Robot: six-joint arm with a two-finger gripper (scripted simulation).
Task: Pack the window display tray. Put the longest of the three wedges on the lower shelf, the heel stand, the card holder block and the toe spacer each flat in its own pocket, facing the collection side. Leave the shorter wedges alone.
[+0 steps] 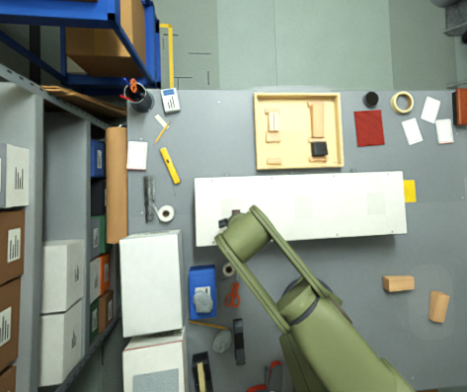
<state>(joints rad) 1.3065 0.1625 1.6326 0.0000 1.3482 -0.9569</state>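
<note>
A small dark-brown block [236, 212] peeks out at the left end of the long white shelf board [300, 207], and my gripper [227, 220] is closed on it, mostly hidden under my own wrist. The yellow display tray [298, 130] lies beyond the board, holding a tan wedge [317, 119] and a black block [319, 148] in its right pockets. Two shorter tan wedges [398, 283] [438, 306] lie on the table to the right.
A blue bin [202, 292] holding a grey lump sits just near of my wrist, with a tape roll [228, 269] and orange scissors [233, 295] beside it. White boxes [150, 283] stand at the left edge. A red pad [369, 128] lies right of the tray.
</note>
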